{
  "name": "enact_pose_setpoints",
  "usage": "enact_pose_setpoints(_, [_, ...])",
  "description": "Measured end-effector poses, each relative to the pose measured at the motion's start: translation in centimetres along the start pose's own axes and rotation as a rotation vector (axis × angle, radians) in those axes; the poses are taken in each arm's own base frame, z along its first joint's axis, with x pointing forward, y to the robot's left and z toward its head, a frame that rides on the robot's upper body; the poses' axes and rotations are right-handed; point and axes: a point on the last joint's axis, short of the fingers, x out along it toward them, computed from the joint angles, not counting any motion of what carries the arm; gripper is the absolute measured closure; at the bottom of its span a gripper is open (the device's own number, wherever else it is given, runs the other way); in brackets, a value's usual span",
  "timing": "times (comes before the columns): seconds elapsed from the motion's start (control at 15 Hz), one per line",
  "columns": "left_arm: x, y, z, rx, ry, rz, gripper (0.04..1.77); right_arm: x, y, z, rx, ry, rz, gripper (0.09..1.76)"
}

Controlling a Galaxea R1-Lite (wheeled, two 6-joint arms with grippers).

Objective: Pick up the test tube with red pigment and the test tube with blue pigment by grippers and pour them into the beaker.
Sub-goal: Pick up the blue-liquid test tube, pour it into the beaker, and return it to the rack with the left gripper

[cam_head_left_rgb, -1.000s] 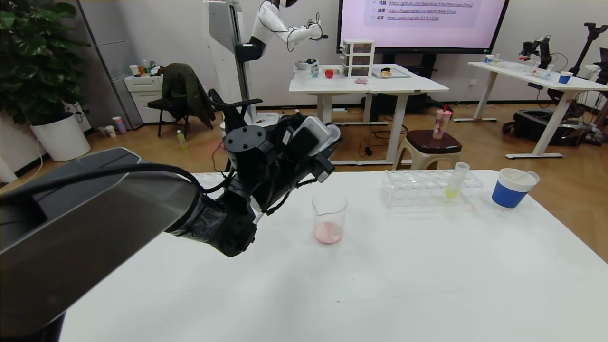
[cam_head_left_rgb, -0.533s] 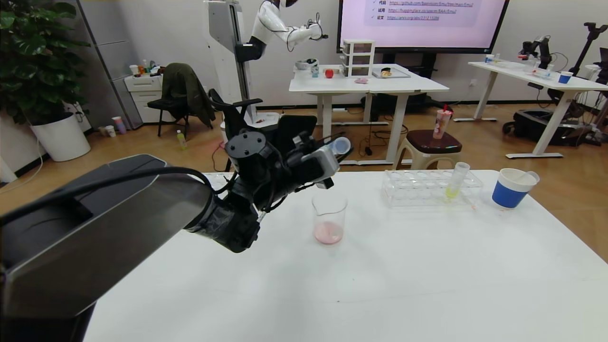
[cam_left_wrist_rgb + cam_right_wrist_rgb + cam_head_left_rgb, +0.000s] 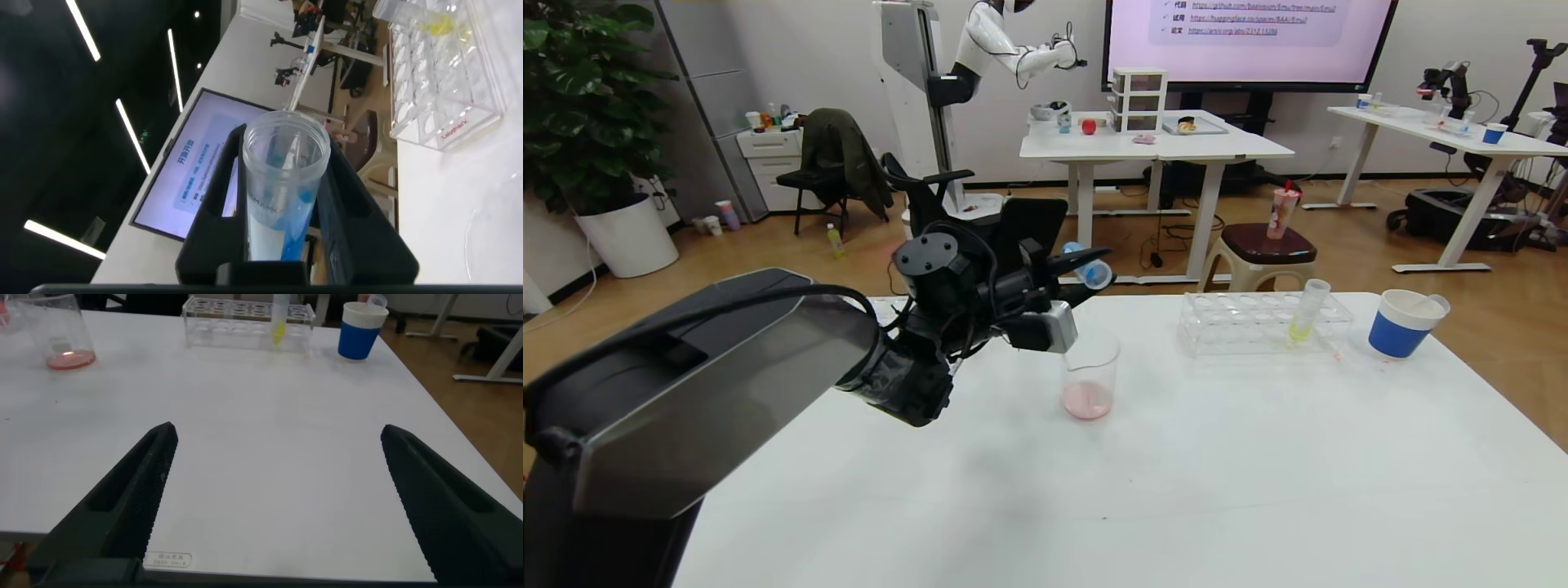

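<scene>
My left gripper (image 3: 1092, 263) is shut on the test tube with blue pigment (image 3: 1086, 272), a clear tube streaked with blue liquid (image 3: 282, 192). It holds the tube tipped nearly on its side, up in the air just above and behind the beaker (image 3: 1089, 376). The beaker stands on the white table with a little pink liquid at its bottom (image 3: 64, 339). The test tube with red pigment is in the blue-and-white paper cup. My right gripper (image 3: 278, 431) is open and low over the table's near side, with nothing between its fingers.
A clear tube rack (image 3: 1241, 322) stands at the back right with a yellow-liquid tube (image 3: 1305, 314) in it. A blue-and-white paper cup (image 3: 1405, 322) is to the right of the rack. The table's far edge runs just behind the rack.
My left wrist has rolled over and dropped slightly, tipping the blue tube from slanting upward to nearly level above the beaker. The right gripper has not moved.
</scene>
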Motion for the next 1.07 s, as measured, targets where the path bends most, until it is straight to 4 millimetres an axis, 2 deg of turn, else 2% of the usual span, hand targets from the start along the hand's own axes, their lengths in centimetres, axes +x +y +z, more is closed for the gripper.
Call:
enact_pose_setpoints(0.47, [-0.2, -1.9, -1.7, 0.061, -0.009, 0.03, 1.31, 0.0, 0.0, 0.0, 0.0, 0.0, 0.0, 0.11])
enact_pose_setpoints(1.07, [0.1, -3.6, -1.9, 0.149, -0.032, 0.056, 1.31, 0.0, 0.0, 0.0, 0.0, 0.0, 0.0, 0.11])
